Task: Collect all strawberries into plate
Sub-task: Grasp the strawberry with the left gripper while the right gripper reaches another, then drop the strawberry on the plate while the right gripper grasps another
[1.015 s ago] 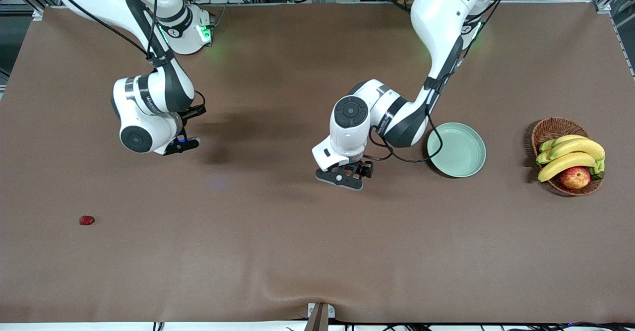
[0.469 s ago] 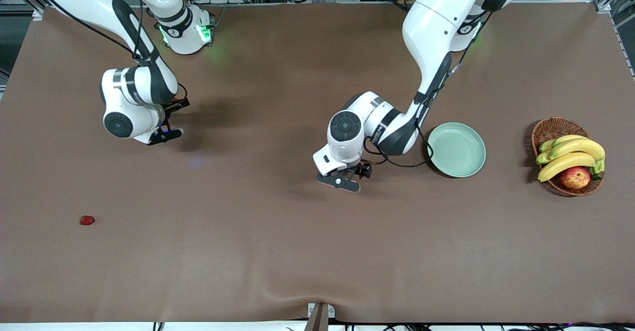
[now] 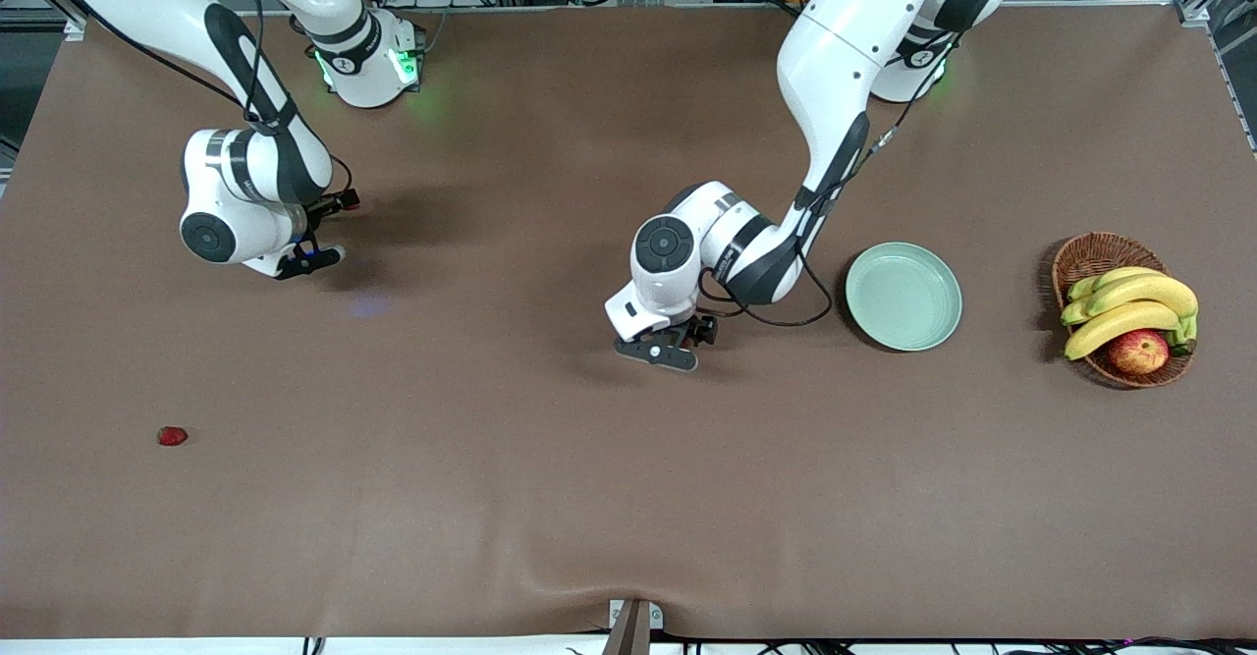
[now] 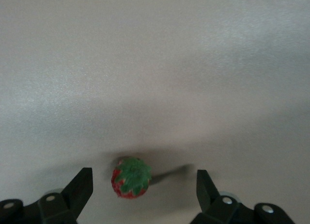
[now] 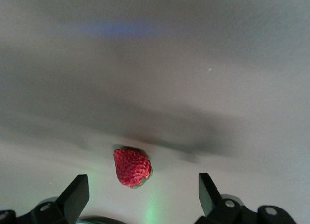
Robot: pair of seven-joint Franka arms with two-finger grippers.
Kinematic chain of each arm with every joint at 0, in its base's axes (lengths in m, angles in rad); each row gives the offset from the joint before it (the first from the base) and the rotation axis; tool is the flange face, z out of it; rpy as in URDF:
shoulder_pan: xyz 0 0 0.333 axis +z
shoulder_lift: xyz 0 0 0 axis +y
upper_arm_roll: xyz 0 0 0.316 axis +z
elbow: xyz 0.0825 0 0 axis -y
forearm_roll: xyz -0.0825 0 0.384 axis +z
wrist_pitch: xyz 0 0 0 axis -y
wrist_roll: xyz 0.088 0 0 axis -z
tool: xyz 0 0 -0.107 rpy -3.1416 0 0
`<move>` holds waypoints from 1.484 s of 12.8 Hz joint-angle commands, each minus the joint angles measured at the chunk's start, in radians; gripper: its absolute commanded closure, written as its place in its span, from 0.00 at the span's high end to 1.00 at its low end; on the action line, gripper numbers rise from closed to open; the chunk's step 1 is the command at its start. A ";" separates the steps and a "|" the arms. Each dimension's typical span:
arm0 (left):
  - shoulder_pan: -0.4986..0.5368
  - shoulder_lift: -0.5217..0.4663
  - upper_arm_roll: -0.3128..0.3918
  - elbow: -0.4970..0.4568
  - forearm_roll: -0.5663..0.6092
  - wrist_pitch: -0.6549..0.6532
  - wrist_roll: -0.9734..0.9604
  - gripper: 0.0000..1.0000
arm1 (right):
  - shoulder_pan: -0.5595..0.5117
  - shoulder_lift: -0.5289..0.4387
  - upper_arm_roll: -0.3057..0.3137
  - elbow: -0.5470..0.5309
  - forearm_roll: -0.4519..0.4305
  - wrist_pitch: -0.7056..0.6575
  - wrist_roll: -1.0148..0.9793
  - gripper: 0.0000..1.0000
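Bare surface [image 3: 550,459] surrounds the lone strawberry [image 3: 172,435]; the left arm [image 3: 746,243] stands beside the plate [image 3: 903,297].

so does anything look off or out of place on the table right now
Nothing looks damaged or spilled. The plate is empty, and one strawberry lies alone near the right arm's end. Each open pincer, left and right, has a berry lying intact between its fingers.

Brown table [image 3: 550,498] carries strawberry [image 3: 172,435], plate [image 3: 903,297], basket [image 3: 1090,257].
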 commanded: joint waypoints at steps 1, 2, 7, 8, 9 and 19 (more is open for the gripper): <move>-0.002 0.018 0.006 0.025 0.002 0.011 -0.025 0.77 | -0.012 -0.010 -0.002 -0.045 -0.023 0.040 -0.011 1.00; -0.001 0.018 0.006 0.025 0.003 0.011 -0.023 0.77 | -0.012 -0.005 -0.003 -0.048 -0.022 0.046 -0.009 1.00; 0.005 0.009 0.008 0.014 0.009 0.006 -0.025 0.02 | -0.010 0.011 -0.002 -0.048 -0.007 0.048 -0.006 1.00; 0.008 0.001 0.009 0.011 0.011 -0.008 -0.020 0.00 | -0.010 0.011 -0.002 -0.048 -0.005 0.046 -0.006 1.00; 0.013 -0.013 0.012 0.011 0.011 -0.040 -0.020 0.00 | -0.010 0.011 -0.002 -0.048 -0.005 0.045 -0.006 1.00; 0.289 -0.373 0.008 -0.167 0.014 -0.419 0.051 0.00 | 0.002 0.013 -0.002 -0.048 0.033 0.045 0.003 0.68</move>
